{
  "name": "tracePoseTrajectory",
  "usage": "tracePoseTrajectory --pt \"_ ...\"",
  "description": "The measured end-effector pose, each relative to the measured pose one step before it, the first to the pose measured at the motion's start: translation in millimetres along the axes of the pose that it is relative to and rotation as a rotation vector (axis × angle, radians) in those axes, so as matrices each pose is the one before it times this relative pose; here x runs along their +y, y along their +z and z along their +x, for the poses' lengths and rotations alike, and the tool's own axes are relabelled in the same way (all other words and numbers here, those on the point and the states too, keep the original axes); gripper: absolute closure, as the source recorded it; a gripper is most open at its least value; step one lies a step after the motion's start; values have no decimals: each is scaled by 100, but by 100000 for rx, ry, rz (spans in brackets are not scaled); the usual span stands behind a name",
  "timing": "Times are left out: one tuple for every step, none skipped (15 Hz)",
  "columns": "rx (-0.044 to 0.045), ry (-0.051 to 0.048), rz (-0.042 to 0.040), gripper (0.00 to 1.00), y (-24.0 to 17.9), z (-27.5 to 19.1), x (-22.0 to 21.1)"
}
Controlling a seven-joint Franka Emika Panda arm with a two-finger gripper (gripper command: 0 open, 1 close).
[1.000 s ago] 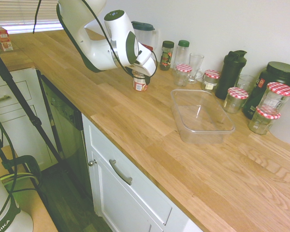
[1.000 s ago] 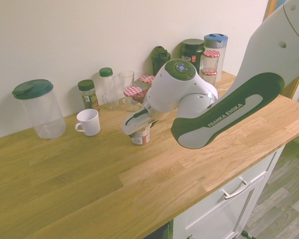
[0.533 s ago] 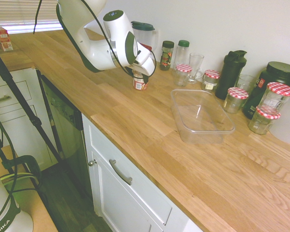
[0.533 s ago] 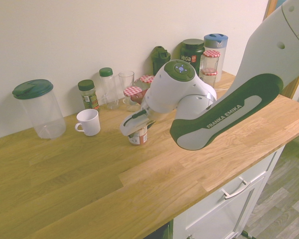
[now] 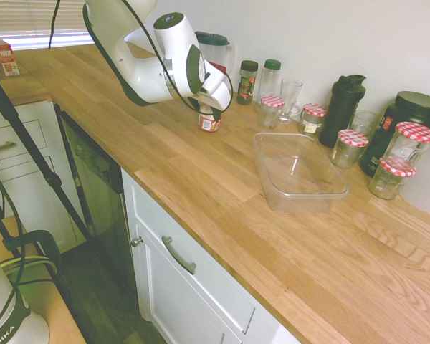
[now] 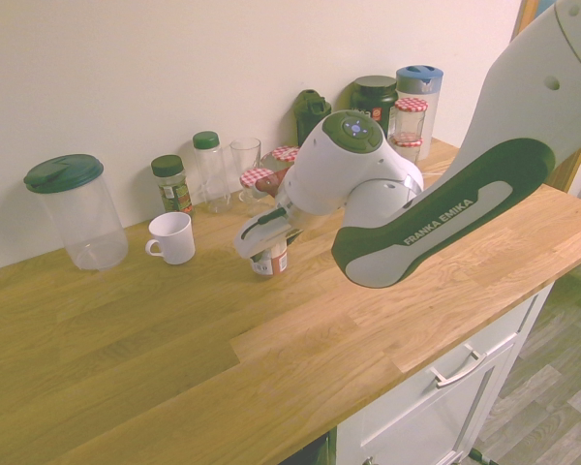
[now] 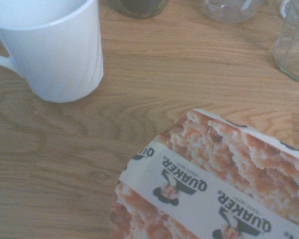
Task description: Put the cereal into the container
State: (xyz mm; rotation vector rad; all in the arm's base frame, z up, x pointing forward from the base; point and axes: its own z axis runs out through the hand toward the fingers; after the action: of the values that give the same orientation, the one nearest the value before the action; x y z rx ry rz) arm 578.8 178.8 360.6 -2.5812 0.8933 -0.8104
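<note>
The gripper [image 5: 208, 112] has its jaws closed on the cereal [image 5: 209, 122], a small red-and-white cup just above the wooden surface [image 5: 201, 179]. A white mug [image 6: 171, 237] stands near it. The clear container [image 5: 298, 173] sits well apart, in front of the checkered-lid jars [image 5: 352, 147].

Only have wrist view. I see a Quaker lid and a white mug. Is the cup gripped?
Observer: Yes, the gripper is shut on the cereal.
Operator: Where's the container?
Observer: The container sits further along the counter, past the cup in the first exterior view, nothing in it.
Operator: Anything between them?
Observer: Bare wood on the direct path; the checkered-lid jars and the drinking glass line the wall behind.
</note>
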Motion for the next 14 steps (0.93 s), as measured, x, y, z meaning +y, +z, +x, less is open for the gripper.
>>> tracePoseTrajectory --pt "979 404 229 100 -711 406 178" --pt "802 443 -94 100 -764 283 386" --pt "791 386 -360 100 -886 237 606" --pt "978 431 -473 100 -1015 250 750" --pt "1288 393 -431 100 -1203 319 849" --pt "1697 745 48 100 -1497 516 782" --pt "2205 780 478 100 -1697 834 699" --pt "2581 947 721 100 -1749 1014 626" --pt "2375 1016 404 100 -1516 1072 645" --pt "2112 1318 -552 100 -1163 1125 955" --pt "1808 1485 -1015 100 -743 1118 1149" --pt "1378 1403 -1142 100 -402 1054 1268" --pt "1085 1515 -1416 100 -188 1040 1414" --pt "880 1217 -1358 100 -87 1011 1387"
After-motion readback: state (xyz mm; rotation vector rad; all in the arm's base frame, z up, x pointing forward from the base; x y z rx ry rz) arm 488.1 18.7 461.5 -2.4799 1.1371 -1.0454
